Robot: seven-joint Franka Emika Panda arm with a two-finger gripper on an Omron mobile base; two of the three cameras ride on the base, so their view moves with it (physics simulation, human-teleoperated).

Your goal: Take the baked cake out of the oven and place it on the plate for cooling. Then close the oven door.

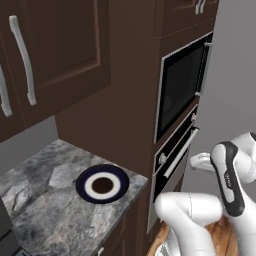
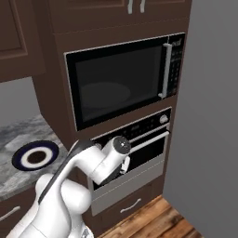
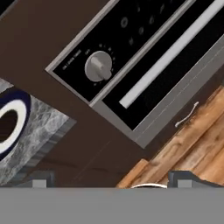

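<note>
A: Status check. Oven door [image 3: 175,65] looks shut: the panel sits flush under the control strip, and the long bar handle [image 3: 173,52] lies across it, untouched. Agree?

B: Agree, in all three views. The oven [image 2: 139,139] sits directly below the microwave [image 2: 121,83], and nothing has been opened yet as far as I can judge.

A: Gripper [image 3: 109,181]?

B: Jaws spread wide, nothing between the fingertips [image 3: 39,179]. It hangs in front of the oven, off the door, looking at the knob [image 3: 98,65] and the handle beside it. No contact with either.

A: The cake?

B: Not visible. Presumably behind the closed door, but the dark window gives nothing away, so I log that as a guess only.

A: Plate [image 1: 102,184]?

B: On the stone counter [image 1: 45,200], to the left of the oven and past the cabinet side. Navy rim, white ring, brown centre, and bare: no slice on it.

A: So progress is nil?

B: Judged so. Every step is left: pull the door down by the handle, lift the cake out, set it on the plate, then swing the door up again. The first move needs the jaws brought onto that bar.
</note>
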